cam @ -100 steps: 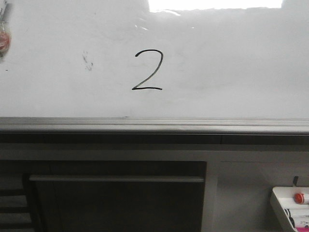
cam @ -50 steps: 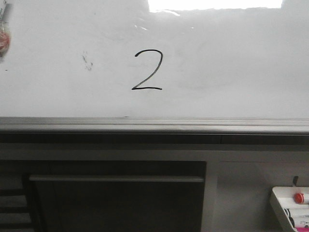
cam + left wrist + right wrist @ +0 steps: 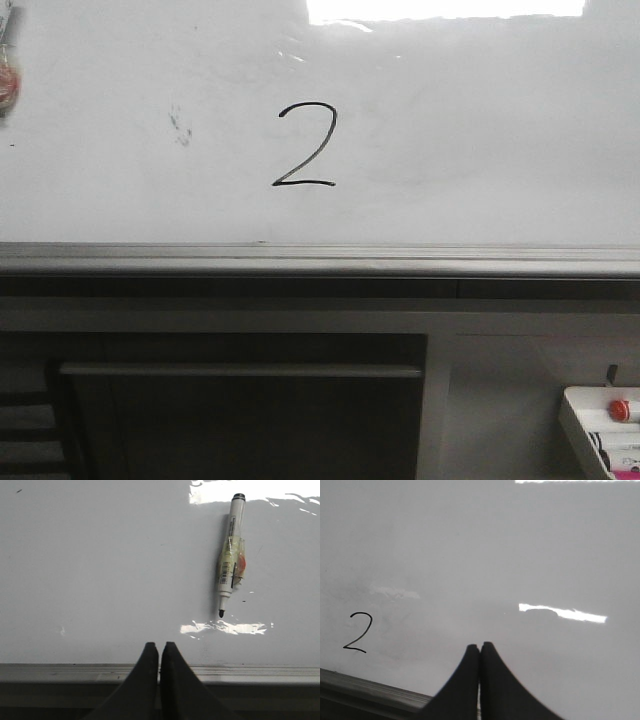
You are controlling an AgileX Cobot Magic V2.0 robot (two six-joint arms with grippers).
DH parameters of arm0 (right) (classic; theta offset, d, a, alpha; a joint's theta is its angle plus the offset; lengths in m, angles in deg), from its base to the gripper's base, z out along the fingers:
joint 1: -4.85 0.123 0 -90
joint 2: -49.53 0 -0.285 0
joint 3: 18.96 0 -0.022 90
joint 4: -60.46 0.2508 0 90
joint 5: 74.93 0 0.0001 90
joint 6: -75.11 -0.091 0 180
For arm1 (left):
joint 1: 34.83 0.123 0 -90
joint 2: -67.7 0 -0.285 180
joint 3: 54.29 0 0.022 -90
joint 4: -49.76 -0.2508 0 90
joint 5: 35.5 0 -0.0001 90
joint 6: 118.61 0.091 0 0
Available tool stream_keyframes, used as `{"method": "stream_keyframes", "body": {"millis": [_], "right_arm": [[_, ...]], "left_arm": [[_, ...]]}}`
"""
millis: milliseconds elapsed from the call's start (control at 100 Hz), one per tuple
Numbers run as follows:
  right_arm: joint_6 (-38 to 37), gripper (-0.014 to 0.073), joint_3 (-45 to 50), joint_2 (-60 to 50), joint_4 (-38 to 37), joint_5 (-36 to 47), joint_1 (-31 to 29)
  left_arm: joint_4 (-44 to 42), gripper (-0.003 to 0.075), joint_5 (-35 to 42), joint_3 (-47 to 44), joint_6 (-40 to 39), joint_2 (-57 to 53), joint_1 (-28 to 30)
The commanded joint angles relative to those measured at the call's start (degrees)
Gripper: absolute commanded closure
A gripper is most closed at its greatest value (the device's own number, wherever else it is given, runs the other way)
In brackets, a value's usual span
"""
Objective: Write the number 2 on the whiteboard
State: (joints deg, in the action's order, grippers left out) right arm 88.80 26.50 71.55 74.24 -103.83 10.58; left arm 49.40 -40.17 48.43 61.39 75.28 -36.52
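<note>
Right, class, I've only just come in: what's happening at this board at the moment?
Nothing is being handled. A black number 2 is already written on the whiteboard. Both pincers are shut and empty: the left pincer faces an uncapped marker lying against the board, and the right pincer sits clear of the digit.

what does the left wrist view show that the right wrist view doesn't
Only the left wrist view shows a marker lying on the board, uncapped, its black tip bare, plus the shut left pincer, holding nothing. Only the right wrist view shows the number 2, drawn in thin black line, and the shut right pincer, also empty. Both share the whiteboard, its glossy white surface with bright light reflections, and the grey edge rail running along it.
</note>
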Motion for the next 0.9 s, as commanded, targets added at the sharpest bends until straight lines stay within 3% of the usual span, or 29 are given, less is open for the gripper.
{"method": "stream_keyframes", "body": {"millis": [0,530,660,890], "right_arm": [[0.57,0.0666,-1.29,0.61,-0.11,4.75,-0.31],[0.57,0.0666,-1.29,0.61,-0.11,4.89,-0.31],[1.19,0.0666,3.0,-3.19,-0.08,10.4,-1.16],[1.19,0.0666,18.61,-11.03,-0.08,24.33,-2.66]], "left_arm": [[-0.41,0.0738,3.96,-1.84,-1.3,-1.64,-0.45],[-0.41,0.0738,3.96,-1.84,-1.3,-1.64,-0.45],[-0.41,0.0738,3.96,-1.84,-1.3,-1.64,-0.45],[-0.41,0.0738,3.96,-1.84,-1.3,-1.64,-0.45]]}}
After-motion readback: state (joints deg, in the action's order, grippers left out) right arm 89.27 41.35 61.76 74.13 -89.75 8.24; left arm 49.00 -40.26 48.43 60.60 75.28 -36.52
